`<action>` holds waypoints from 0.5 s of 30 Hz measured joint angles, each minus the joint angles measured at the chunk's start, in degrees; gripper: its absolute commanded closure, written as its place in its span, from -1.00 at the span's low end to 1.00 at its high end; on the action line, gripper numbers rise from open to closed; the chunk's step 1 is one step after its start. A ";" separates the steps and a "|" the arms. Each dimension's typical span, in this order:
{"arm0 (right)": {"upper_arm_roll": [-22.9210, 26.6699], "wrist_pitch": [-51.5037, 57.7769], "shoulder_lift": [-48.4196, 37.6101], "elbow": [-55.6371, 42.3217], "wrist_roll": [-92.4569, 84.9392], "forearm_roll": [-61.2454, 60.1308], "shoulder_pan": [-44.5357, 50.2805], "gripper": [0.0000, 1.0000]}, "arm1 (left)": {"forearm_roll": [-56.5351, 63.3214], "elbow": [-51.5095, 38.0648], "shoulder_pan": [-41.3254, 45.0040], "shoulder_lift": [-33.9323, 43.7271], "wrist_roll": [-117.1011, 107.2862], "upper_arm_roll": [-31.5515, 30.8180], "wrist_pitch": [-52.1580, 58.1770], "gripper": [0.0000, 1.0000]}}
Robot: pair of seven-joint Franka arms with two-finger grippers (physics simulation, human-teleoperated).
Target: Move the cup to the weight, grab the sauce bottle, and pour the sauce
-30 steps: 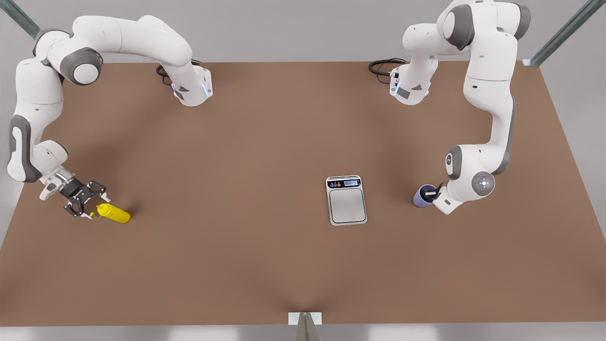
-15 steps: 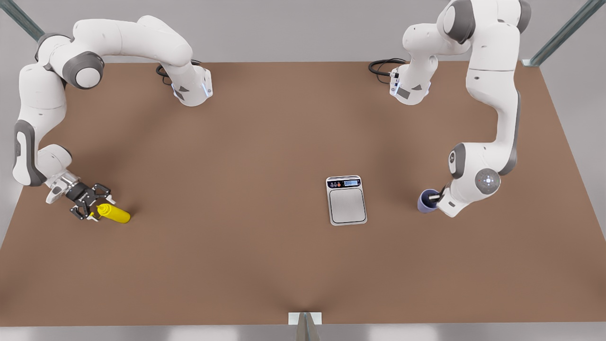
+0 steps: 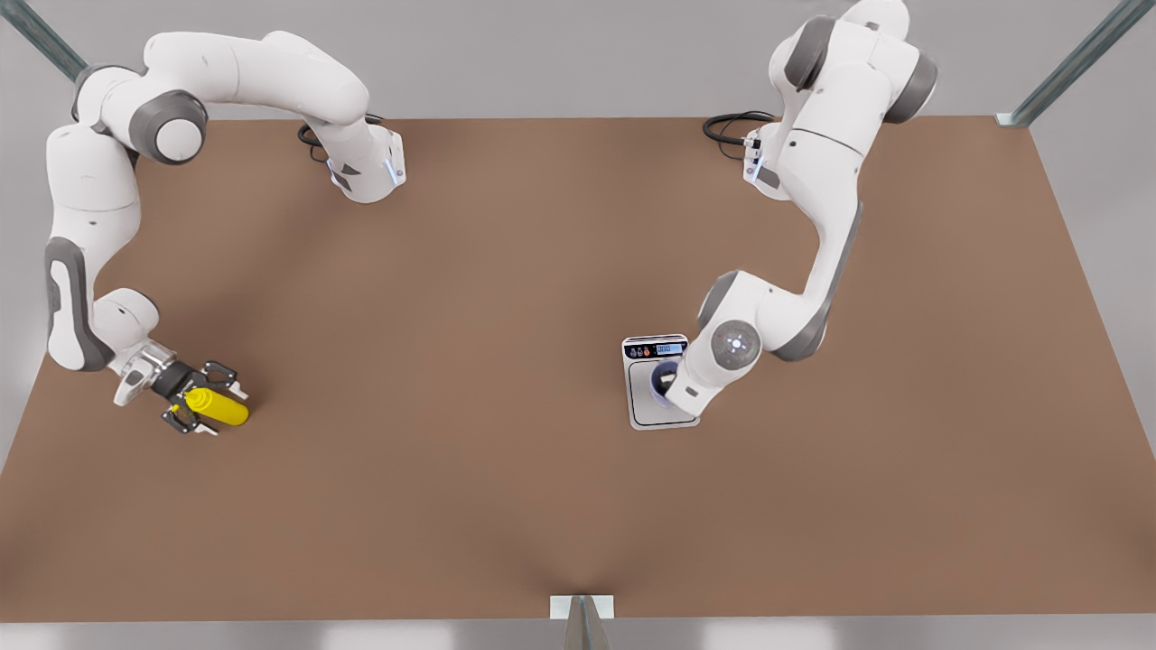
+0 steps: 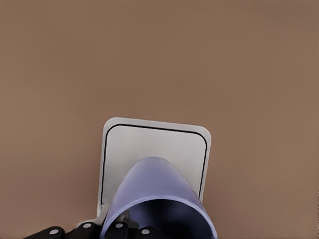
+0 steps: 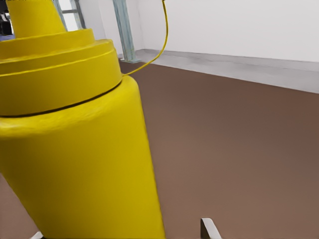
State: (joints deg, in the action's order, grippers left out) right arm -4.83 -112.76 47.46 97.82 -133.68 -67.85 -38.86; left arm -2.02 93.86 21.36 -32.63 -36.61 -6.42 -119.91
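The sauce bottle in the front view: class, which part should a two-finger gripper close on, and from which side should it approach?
Probably the plain cylindrical body of the sauce bottle, below its stepped cap, fingers on opposite sides of the barrel. The tapered nozzle offers little hold. The right gripper already straddles the bottle from the front view's left, open. The left gripper is busy holding the cup over the weight.

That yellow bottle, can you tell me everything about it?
The sauce bottle is bright yellow, round-bodied and looks like smooth plastic. Its cap has stepped rings that narrow toward a nozzle. In the front view it sits on the brown table near the left side. The right hand is around its body, with fingers on either side; whether they press the bottle cannot be told. Nothing else is near it.
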 measured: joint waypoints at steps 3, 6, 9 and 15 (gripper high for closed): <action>0.00 -0.18 -0.69 -0.48 -0.22 -0.01 0.28 -1.00 | -0.25 -0.08 0.26 -0.75 -0.03 -0.09 -0.20 0.57; 0.00 -0.18 -0.71 -0.53 -0.57 -0.01 0.36 -1.00 | -0.81 -0.17 0.26 -1.28 0.24 -0.09 -0.24 -0.82; 0.00 -0.18 -0.53 -0.53 -0.75 -0.27 0.81 -1.00 | -2.67 -0.17 0.18 -1.30 0.52 0.09 -0.26 -1.00; 0.00 0.61 -0.25 -0.20 -1.53 -0.27 0.80 -0.60 | -2.73 -1.31 -0.19 -1.07 0.93 0.61 0.40 -1.00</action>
State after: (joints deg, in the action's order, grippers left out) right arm -4.83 -112.15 47.22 97.63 -135.21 -68.12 -38.06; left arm -4.75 92.55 21.17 -33.70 -35.68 -5.81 -119.51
